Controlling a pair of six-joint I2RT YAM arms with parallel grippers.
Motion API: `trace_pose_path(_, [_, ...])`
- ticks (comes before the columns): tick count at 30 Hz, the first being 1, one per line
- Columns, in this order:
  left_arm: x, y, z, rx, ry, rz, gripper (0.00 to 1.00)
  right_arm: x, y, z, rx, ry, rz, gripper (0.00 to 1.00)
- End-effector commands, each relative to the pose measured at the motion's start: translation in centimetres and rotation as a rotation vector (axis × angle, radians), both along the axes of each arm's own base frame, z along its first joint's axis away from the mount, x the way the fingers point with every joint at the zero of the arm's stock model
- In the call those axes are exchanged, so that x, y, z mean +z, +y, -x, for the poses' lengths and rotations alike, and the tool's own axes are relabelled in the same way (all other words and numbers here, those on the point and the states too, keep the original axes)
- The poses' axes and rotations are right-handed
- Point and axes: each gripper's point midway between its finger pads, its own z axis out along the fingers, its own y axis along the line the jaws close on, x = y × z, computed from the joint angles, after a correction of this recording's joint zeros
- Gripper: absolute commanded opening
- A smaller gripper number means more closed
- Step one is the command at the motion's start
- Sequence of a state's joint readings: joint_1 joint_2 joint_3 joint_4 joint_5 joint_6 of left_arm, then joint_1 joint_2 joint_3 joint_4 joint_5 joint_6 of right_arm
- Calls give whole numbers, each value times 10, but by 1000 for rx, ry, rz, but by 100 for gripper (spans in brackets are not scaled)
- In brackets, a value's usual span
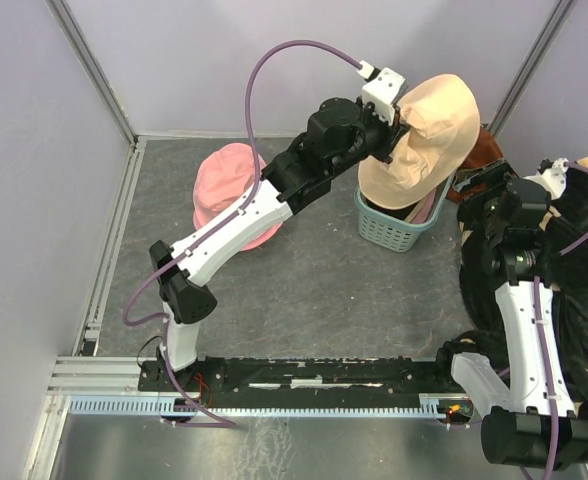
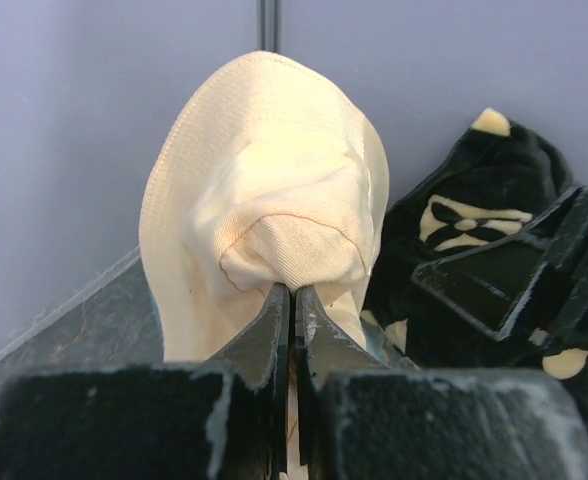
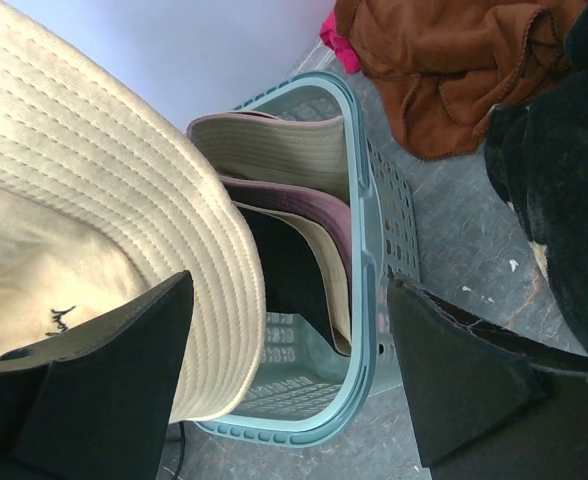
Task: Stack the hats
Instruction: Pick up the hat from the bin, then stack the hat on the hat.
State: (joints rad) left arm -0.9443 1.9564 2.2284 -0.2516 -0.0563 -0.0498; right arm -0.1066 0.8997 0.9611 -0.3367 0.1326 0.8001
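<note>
The beige bucket hat (image 2: pixel 274 200) is pinched by the left pincer (image 2: pixel 292 300); the right pincer (image 3: pixel 289 300) is spread. The hat should be lowered squarely onto the pink hat (image 1: pixel 229 195), left of the pinching pincer.

Beige hat (image 2: pixel 264 190) is matt ribbed cotton-looking cloth, basket (image 3: pixel 366 300) smooth teal plastic, blanket (image 3: pixel 559 200) at right fuzzy fleece, brown cloth (image 3: pixel 454 60) upper right kinda suede-soft.

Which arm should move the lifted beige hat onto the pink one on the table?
Left. The left tool is shut on the beige hat above the teal basket, and the pink hat lies on its side of the table. The right tool is open, empty, beyond the basket.
</note>
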Motion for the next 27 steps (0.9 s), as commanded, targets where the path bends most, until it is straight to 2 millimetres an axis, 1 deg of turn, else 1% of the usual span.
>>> trace_pose_path(1, [69,48,11,107,-75,138,3,40,-2,7,-16,-97,8,85])
trace_pose_path(4, [89,82,16,201,-93,165,3,42,0,6,-6,-102,-1,85])
trace_pose_path(8, [114,136,31,313,-137,212,3,43,5,3,17,-109,-20,86])
trace_pose_path(12, [127,184,47,403,-154,230,3,46,10,0,47,-112,-27,86])
trace_pose_path(13, [134,200,54,424,-160,245,3,48,12,-1,56,-112,-29,86])
trace_pose_path(15, [137,222,63,462,-159,256,3,51,16,-3,81,-112,-31,86])
trace_pose_path(19, [136,264,77,548,-133,264,3,56,31,-9,144,-113,-29,86])
trace_pose_path(20, [134,271,80,563,-126,263,3,57,38,-11,167,-109,-23,86])
trace_pose_path(23, [125,286,85,598,-89,244,3,59,57,-17,218,-98,-7,86])
trace_pose_path(27, [101,300,85,666,-41,196,3,59,89,-26,297,-78,29,86])
